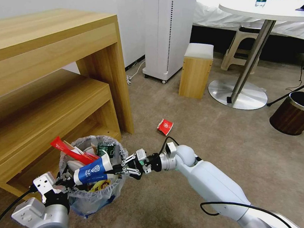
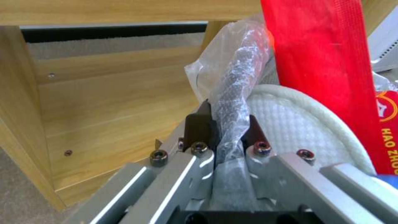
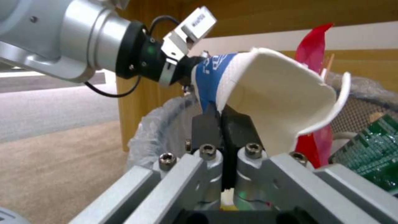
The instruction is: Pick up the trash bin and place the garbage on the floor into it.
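One red paper cup [image 1: 165,126] left lying crushed on the beige floor [image 1: 210,152], well apart from the trash bin [image 1: 91,196], near the wooden bench [image 1: 57,80]. Most litter already inside the bag-lined bin: red wrapper [image 1: 68,150] sticking up, white slipper [image 2: 298,124] against the rim, green-labelled bottle [image 1: 105,149], yellow wrapper [image 1: 99,185] lower down. Right gripper [image 1: 119,169] reaching across from the right, fingers pinched tight on the rim of a blue paper cup [image 1: 92,171], crumpled, held on its side just over the bin's mouth, not yet let go. Left gripper [image 2: 226,127] at the bin's near-left rim, fingers closed on the bin wall and its crinkly liner [image 2: 236,87], steadying the bin. Whether lifted off the carpet or resting on it: cannot tell from these views.

Judged nearly done: bin secured, bulk of the garbage collected, blue cup one release away from joining it. Remaining, as far as visible: dropping that cup, then fetching the red one from the open carpet. Brown wood-grain bin [image 1: 291,114] at far right by the round table [image 1: 271,10], untouched and apart from the work.
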Available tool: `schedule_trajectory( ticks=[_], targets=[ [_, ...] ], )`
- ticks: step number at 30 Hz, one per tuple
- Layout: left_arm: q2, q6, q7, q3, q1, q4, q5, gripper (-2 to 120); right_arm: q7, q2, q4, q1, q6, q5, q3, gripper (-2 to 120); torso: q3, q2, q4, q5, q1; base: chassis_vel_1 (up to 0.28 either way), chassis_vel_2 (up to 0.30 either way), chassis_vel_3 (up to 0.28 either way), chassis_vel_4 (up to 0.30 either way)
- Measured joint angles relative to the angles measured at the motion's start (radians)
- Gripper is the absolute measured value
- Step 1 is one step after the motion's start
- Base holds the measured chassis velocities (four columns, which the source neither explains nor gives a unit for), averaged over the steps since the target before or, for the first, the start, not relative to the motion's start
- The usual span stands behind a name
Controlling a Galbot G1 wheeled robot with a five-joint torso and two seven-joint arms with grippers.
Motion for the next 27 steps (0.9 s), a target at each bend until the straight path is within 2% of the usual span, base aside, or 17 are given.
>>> schedule_trajectory(
  ticks=[2,3,6,7,9,11,12,13,15,16,19,20,22,27],
  targets=[
    [0.002,0.001,0.002,0.001,0.001,0.000,-0.005,3,0.006,0.007,0.000,0.000,0.002,-0.005,-0.008,8,0.000,0.000,0.0000,0.0002,0.000,0.000,0.000,0.000,0.000],
    [0.002,0.001,0.002,0.001,0.001,0.000,-0.005,3,0.006,0.007,0.000,0.000,0.002,-0.005,-0.008,8,0.000,0.000,0.0000,0.0002,0.000,0.000,0.000,0.000,0.000],
    [0.003,0.001,0.002,-0.001,0.002,-0.001,-0.007,3,0.023,0.003,0.008,0.000,0.002,-0.009,-0.010,25,0.000,0.000,0.0000,0.0001,0.000,0.000,0.000,0.000,0.000],
    [0.003,0.001,0.002,-0.001,0.002,-0.001,-0.007,3,0.023,0.003,0.008,0.000,0.002,-0.009,-0.010,25,0.000,0.000,0.0000,0.0001,0.000,0.000,0.000,0.000,0.000],
    [0.003,0.001,0.002,-0.002,0.004,-0.001,-0.007,3,0.037,-0.007,0.020,0.000,0.002,-0.014,-0.009,33,0.000,0.000,0.0000,-0.0002,0.000,0.000,0.000,0.000,0.000],
    [0.003,0.001,0.002,-0.002,0.004,-0.001,-0.007,3,0.038,-0.008,0.021,0.000,0.002,-0.014,-0.009,33,0.000,0.000,0.0000,-0.0002,0.000,0.000,0.000,0.000,0.000],
    [0.003,0.001,0.002,-0.002,0.004,-0.001,-0.007,3,0.040,-0.011,0.026,0.000,0.002,-0.014,-0.007,38,0.000,0.000,0.0000,-0.0001,0.000,0.000,0.000,0.000,0.000],
    [0.003,0.001,0.002,-0.002,0.004,-0.001,-0.007,3,0.044,-0.025,0.042,-0.002,0.003,-0.014,0.003,48,0.000,0.000,0.0000,0.0000,0.000,0.000,0.000,0.000,0.000],
    [0.004,0.002,0.001,-0.003,0.004,-0.001,-0.007,3,0.031,-0.052,0.078,-0.008,0.003,-0.012,0.024,59,0.000,0.000,0.0000,0.0001,0.000,0.000,0.000,0.000,0.000],
    [0.004,0.002,0.001,-0.003,0.004,-0.001,-0.007,3,0.031,-0.052,0.078,-0.008,0.003,-0.012,0.024,59,0.000,0.000,0.0000,0.0001,0.000,0.000,0.000,0.000,0.000],
    [0.007,0.003,0.001,-0.010,0.004,-0.001,-0.010,3,-0.009,-0.133,0.147,-0.027,0.004,-0.008,0.065,72,0.000,0.000,-0.0001,0.0000,0.000,0.000,0.000,0.000,0.000],
    [0.007,0.003,0.001,-0.010,0.004,-0.001,-0.010,3,-0.009,-0.133,0.147,-0.027,0.004,-0.008,0.065,72,0.000,0.000,-0.0001,0.0000,0.000,0.000,0.000,0.000,0.000],
    [0.007,0.004,0.001,-0.009,0.000,-0.001,-0.012,3,-0.003,-0.176,0.163,-0.041,0.007,-0.026,0.087,82,0.000,0.000,-0.0002,0.0001,0.000,0.000,0.000,0.000,0.000],
    [0.007,0.004,0.000,-0.003,-0.001,-0.001,-0.013,3,0.023,-0.211,0.175,-0.083,0.031,-0.025,0.136,99,0.000,0.000,0.0001,0.0002,0.000,0.000,0.000,0.000,0.000]
  ],
)
